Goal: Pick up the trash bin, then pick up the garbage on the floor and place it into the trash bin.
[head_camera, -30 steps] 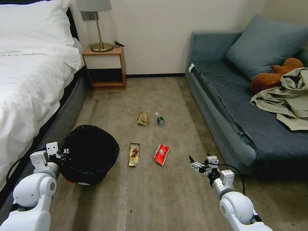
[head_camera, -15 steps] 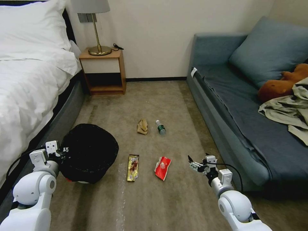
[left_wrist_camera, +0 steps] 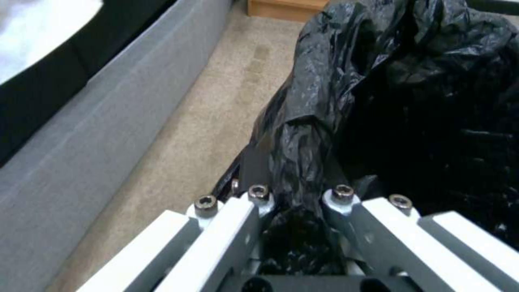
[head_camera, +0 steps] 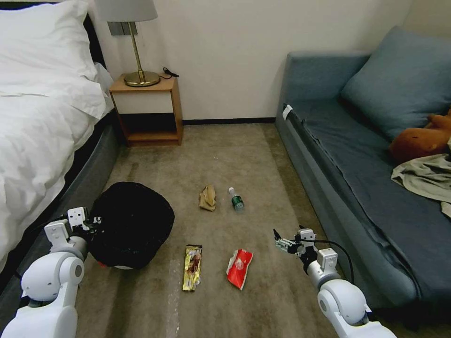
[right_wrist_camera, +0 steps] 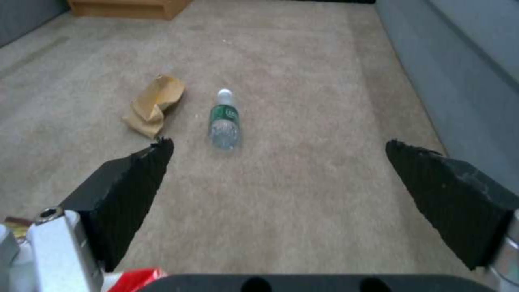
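Note:
The trash bin (head_camera: 131, 225), lined with a crinkly black bag, sits low on my left with a sliver of its white base (head_camera: 123, 267) showing. My left gripper (head_camera: 96, 220) is shut on its near rim. In the left wrist view the left gripper (left_wrist_camera: 294, 190) pinches a fold of the black bag (left_wrist_camera: 421, 121). The garbage lies on the carpet: tan paper (head_camera: 207, 198), a small bottle (head_camera: 236, 200), a gold-brown wrapper (head_camera: 192, 273) and a red wrapper (head_camera: 238, 268). My right gripper (head_camera: 279, 239) hovers open, right of the red wrapper. In the right wrist view the right gripper (right_wrist_camera: 278, 144) faces the bottle (right_wrist_camera: 223, 121) and the paper (right_wrist_camera: 154, 105).
A bed (head_camera: 37, 141) with white bedding runs along the left. A blue sofa (head_camera: 357, 178) with a cushion, a brown plush toy (head_camera: 418, 141) and a garment lines the right. A wooden nightstand (head_camera: 148, 110) with a lamp stands at the far wall. Carpet lies between them.
The whole picture has shifted, so the camera has moved forward. The litter now lies nearer to me. Both arms keep their pose, and the bin stays in the left gripper.

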You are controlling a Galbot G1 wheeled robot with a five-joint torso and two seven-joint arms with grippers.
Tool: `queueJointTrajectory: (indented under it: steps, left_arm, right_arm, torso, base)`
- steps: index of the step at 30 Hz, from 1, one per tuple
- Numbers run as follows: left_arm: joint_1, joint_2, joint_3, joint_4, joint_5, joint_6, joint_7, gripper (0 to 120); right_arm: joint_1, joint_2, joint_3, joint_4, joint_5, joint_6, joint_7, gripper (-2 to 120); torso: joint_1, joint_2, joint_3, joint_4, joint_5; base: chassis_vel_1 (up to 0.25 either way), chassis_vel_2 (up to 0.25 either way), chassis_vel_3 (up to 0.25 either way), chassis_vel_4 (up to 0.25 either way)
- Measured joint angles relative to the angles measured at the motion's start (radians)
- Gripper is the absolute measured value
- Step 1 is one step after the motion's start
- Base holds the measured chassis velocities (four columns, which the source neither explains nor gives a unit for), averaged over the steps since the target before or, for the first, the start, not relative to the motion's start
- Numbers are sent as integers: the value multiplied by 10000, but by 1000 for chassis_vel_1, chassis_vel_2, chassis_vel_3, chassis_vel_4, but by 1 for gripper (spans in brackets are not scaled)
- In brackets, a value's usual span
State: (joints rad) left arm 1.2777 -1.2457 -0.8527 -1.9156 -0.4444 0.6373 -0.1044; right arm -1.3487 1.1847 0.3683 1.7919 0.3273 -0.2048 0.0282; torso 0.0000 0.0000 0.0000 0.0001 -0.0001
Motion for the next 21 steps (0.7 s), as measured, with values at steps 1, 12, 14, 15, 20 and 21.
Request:
queueJointTrajectory:
  steps: [1, 12, 14, 15, 20, 21]
  left_arm:
    - [15, -11, -10, -9, 0, -6, 2, 4]
    - [148, 84, -517, -53, -112, -19, 38, 4]
    - [186, 124, -593, -53, -145, -19, 40, 4]
    - [210, 144, -636, -54, -157, -19, 40, 4]
    - [353, 210, -831, -87, -179, -19, 55, 4]
    - [411, 221, -900, -102, -179, -19, 63, 4]
  right_arm:
    - [40, -3, -47, -32, -5, -8, 1, 100]
    - [1216, -369, -1150, -470, 340, -675, 249, 100]
    - [1454, -448, -1327, -550, 451, -821, 264, 100]
    - [1599, -495, -1440, -604, 503, -897, 272, 100]
    - [2320, -716, -2120, -930, 796, -1304, 317, 100]
    - [2567, -778, -2374, -1078, 893, -1461, 353, 100]
  torso:
    - [1, 0, 1, 0, 1]
    - [0, 0, -1, -1, 0]
    - [0, 0, 0, -1, 1]
    - [0, 0, 0, -1, 0]
    - [0, 0, 0, 0, 0]
    - [0, 0, 0, 0, -1]
  base:
    - [-93, 83, 62, -86]
    - [-5, 5, 11, -4]
    - [0, 0, 0, 0]
    - [0, 0, 0, 0]
    - [0, 0, 0, 0]
    - [0, 0, 0, 0]
